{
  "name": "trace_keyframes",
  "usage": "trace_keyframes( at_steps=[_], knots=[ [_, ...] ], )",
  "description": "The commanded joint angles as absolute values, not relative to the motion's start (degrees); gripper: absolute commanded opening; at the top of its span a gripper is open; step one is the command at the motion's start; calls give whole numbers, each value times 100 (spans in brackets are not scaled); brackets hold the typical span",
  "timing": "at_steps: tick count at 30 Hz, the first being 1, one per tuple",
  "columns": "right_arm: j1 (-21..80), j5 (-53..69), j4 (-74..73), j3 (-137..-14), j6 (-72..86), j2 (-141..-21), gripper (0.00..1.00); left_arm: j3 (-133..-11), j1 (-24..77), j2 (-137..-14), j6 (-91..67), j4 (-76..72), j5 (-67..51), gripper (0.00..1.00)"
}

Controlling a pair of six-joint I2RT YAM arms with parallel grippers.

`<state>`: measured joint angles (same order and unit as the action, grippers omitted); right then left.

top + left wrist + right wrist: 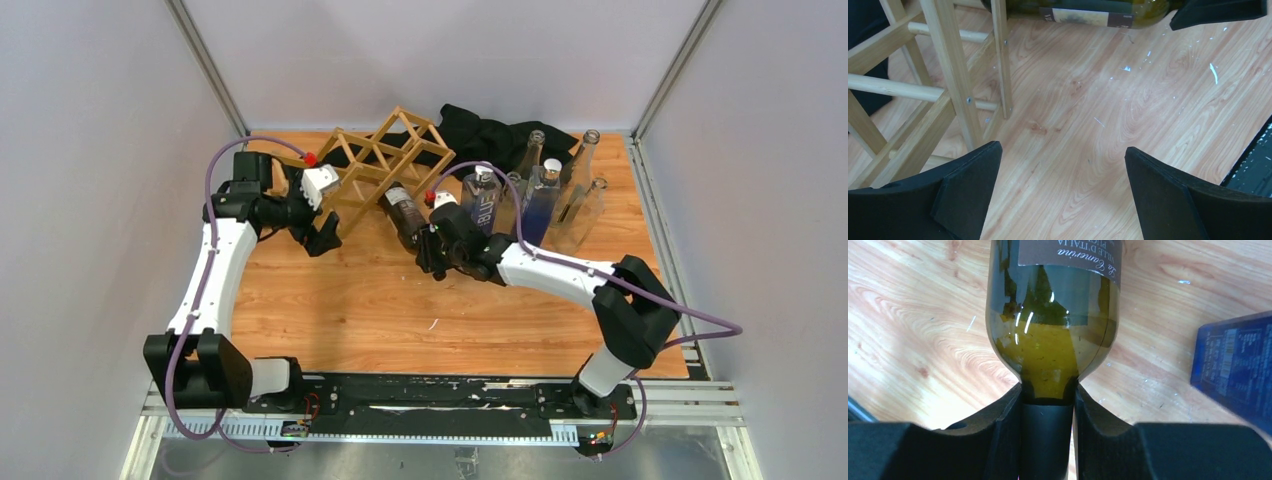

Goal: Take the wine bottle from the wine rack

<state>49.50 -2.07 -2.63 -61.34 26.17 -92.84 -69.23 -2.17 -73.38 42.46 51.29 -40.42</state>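
The wine rack is a light wood lattice at the back of the table; its slats show at the left of the left wrist view. The dark green wine bottle slants out of the rack's right end, its base still inside the rack. My right gripper is shut on the bottle's black-capped neck; the body and label fill that view. The bottle also shows along the top of the left wrist view. My left gripper is open and empty beside the rack's front left.
Several clear and blue bottles stand at the back right, next to my right arm. A blue bottle lies close on the right of the right wrist view. A black cloth lies behind the rack. The wooden tabletop spreads in front.
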Motion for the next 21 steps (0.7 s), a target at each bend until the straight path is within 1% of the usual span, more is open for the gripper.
trace_keyframes(
  at_steps=[1,15,21],
  knots=[
    [5212,171,-57,-6070,2849,-8709,0,-6775,-67,-7024,4577,5074,-3874,100],
    [5284,325,-807,-5371,3013,-7288,0,-6678,1269,-6657,5671,5540,-3217,100],
    [5281,1088,-1459,-5721,2629,-7018,0,-6786,2007,-6694,5871,5899,-2789,100]
  ],
)
